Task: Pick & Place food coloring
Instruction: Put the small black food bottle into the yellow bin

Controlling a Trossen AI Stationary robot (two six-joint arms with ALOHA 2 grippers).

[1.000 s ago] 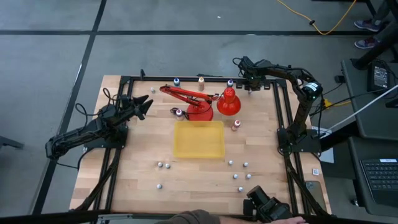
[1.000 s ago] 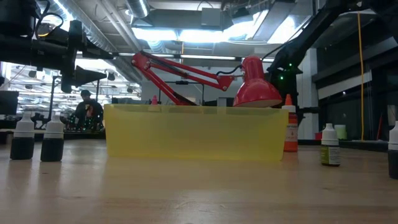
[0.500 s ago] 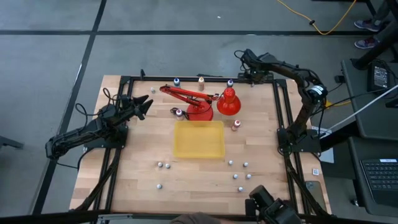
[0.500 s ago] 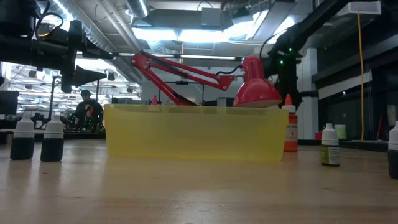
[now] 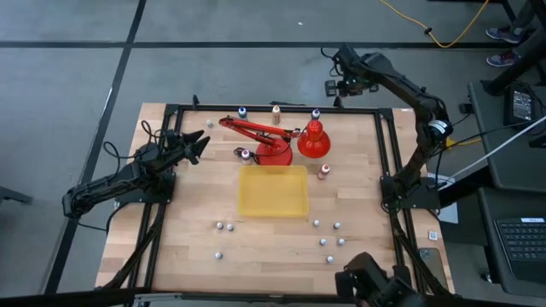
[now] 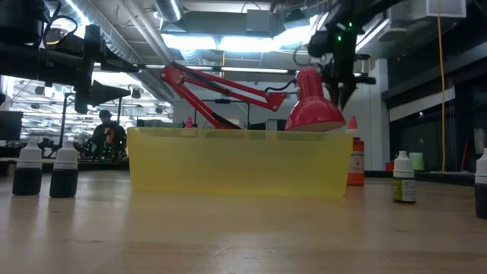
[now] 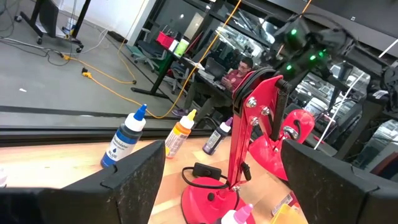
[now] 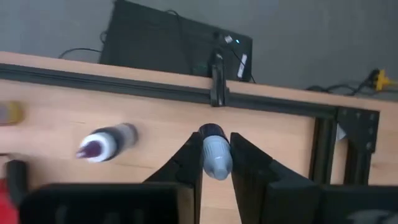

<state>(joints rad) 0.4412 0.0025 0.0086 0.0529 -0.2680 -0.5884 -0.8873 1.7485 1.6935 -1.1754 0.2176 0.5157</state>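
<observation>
While clamped between the right gripper's (image 8: 214,163) fingers, one white-capped food coloring bottle (image 8: 215,152) hung above the table's far edge, likely lifted for carrying to the yellow tray (image 5: 273,191). Three bottles stood along that edge. The left gripper (image 5: 198,147) waited, jaws spread.

Food coloring bottles (image 5: 322,171) scattered, apparently upright.

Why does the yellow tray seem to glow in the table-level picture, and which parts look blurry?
Low view: ceiling lights behind shine through the translucent tray; the nearest tabletop is soft. Left wrist view: its own fingers are blurred. Right wrist view: the gripped bottle is slightly soft.
</observation>
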